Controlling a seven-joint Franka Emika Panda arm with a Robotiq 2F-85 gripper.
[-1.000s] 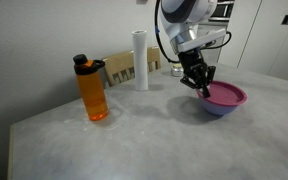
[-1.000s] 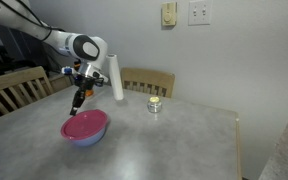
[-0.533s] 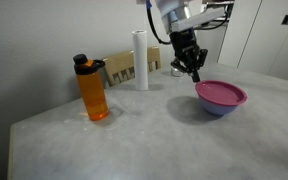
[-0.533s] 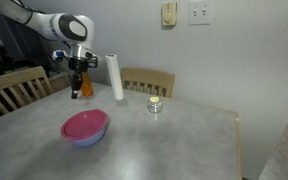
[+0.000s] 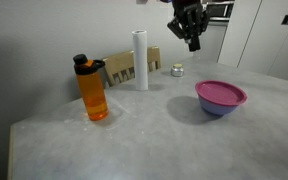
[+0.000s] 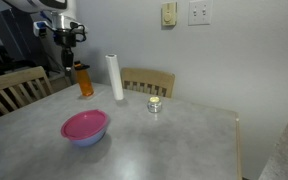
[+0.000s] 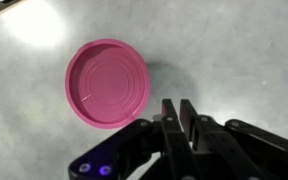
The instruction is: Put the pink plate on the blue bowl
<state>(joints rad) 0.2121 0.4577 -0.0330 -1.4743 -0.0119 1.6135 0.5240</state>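
Note:
The pink plate (image 5: 221,93) lies on top of the blue bowl (image 5: 216,107) on the grey table; both show in both exterior views, plate (image 6: 84,124) over bowl (image 6: 88,137). In the wrist view the plate (image 7: 106,83) is seen from above and hides the bowl. My gripper (image 5: 193,42) is high above the table, well clear of the plate, also in an exterior view (image 6: 68,62). In the wrist view its fingers (image 7: 180,106) are slightly apart and hold nothing.
An orange bottle (image 5: 92,90) stands on the table, with a white roll (image 5: 140,60) upright behind it. A small jar (image 6: 155,104) sits near the far edge. Wooden chairs (image 6: 149,81) stand behind the table.
My gripper has risen from the rim of the plate to high above the table. The plate stays on the bowl.

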